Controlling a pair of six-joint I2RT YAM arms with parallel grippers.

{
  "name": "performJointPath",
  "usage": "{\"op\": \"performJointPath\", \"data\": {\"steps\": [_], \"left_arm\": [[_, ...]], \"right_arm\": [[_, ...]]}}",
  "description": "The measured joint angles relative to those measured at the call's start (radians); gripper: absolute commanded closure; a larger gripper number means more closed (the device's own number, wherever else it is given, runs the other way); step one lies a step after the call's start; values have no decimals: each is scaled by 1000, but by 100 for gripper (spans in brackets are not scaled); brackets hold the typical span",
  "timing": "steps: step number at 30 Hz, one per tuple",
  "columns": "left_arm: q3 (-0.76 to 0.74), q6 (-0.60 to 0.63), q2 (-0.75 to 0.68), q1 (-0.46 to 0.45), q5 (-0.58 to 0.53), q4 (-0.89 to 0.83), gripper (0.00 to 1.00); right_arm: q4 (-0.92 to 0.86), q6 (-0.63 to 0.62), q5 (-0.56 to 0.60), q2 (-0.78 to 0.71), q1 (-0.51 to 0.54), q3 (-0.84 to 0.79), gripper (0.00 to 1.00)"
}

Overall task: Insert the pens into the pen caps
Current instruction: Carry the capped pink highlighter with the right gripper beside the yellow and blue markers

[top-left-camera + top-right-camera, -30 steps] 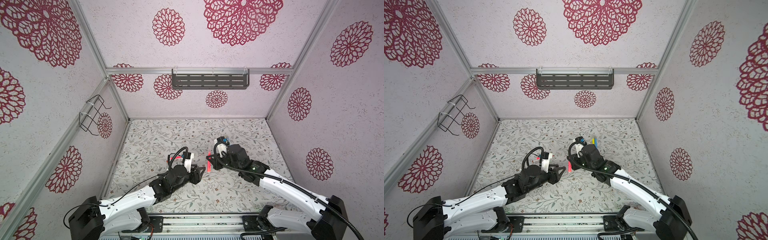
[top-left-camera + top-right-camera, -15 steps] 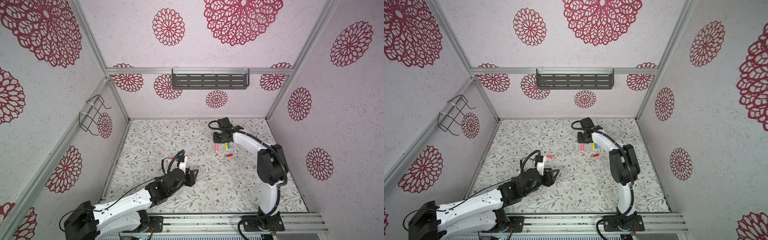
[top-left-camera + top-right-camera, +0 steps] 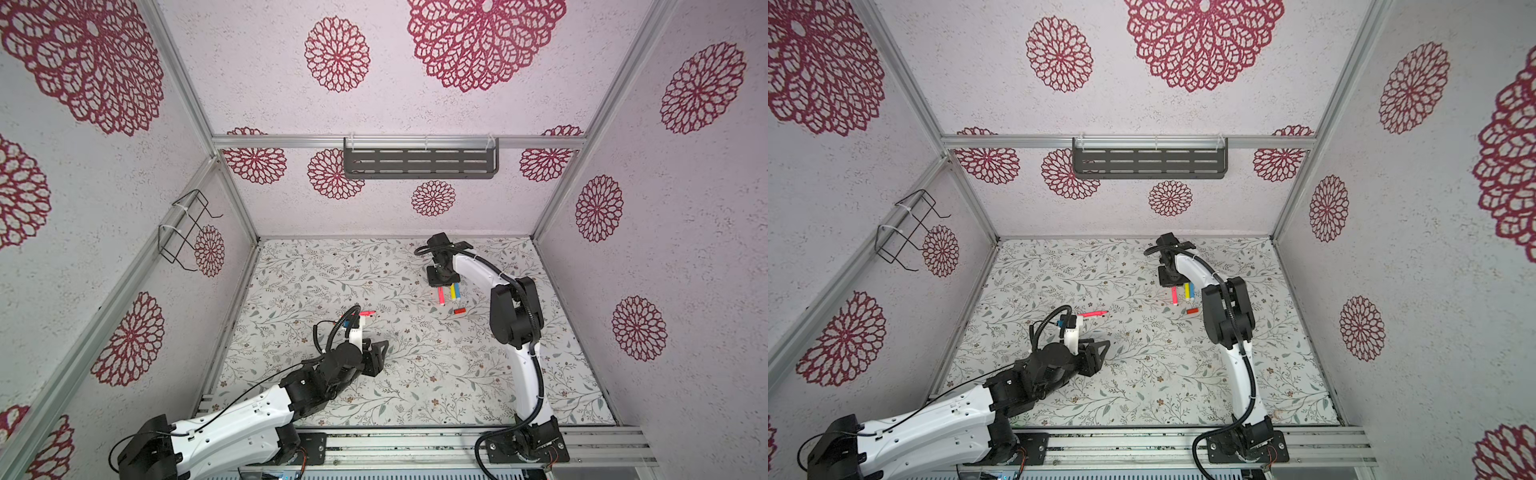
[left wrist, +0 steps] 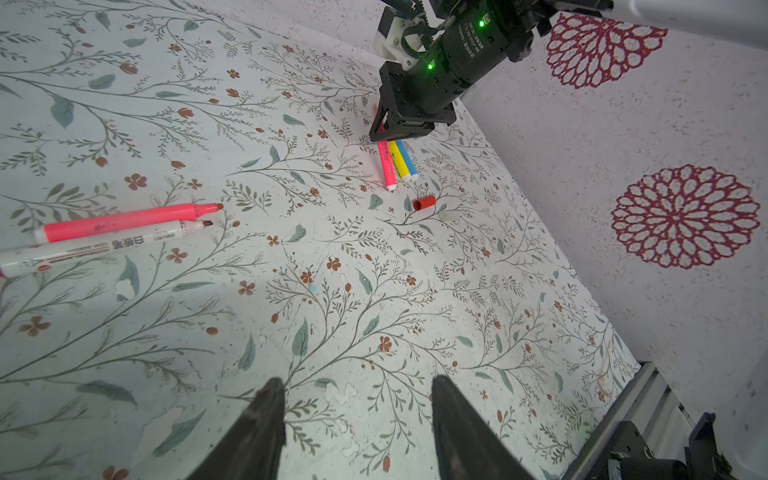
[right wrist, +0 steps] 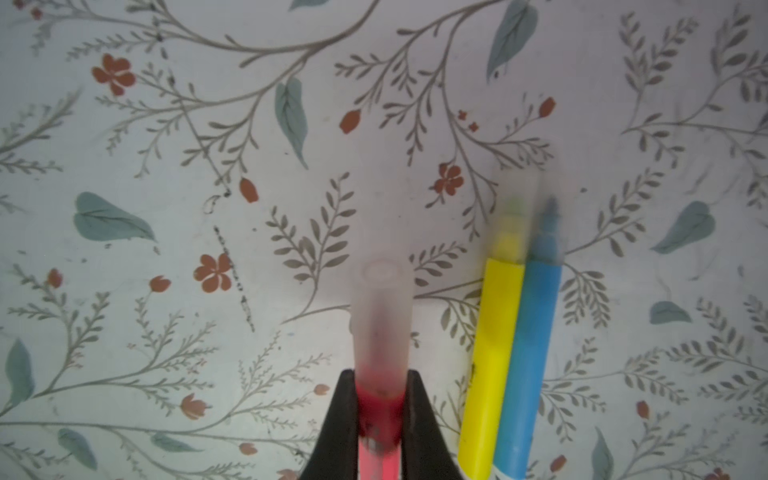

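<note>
Nearest the front rail, the left arm lies low and stretched forward over the flowered mat. The left gripper hangs well above the mat, its jaws spread apart with nothing between them. A little farther in and off to its left side, an uncapped pink pen and a white marker lie side by side, touching, tips bare, both clear of those jaws.

Past the middle, a red cap lies alone on its side. Just beyond it are three short pens in a row: a capped pink pen, a yellow pen and a blue pen, the last two pressed together.

The right arm climbs from its base to a high elbow, then arches over to the far side with the wrist pointing down. The right gripper is clenched on the capped pink pen where barrel meets its translucent cap.
</note>
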Motion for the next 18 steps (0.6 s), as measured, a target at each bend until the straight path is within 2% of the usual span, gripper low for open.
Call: {"op": "performJointPath", "data": {"steps": [2,5,13,18], "left_arm": [[0,0,0,0,0,0,42],[0,2,2,0,0,-3,41],[0,14,-2,0,-7,-12,41],[0,19,-6,0,-19,-15,41]], "right_arm": [[-8,-2,13,0,-8,0,75],[-22,-5,29,0,-16,0,67],[-9,-1,57,-43,0,-21,65],[27,0,3,-121,22,-58,65]]}}
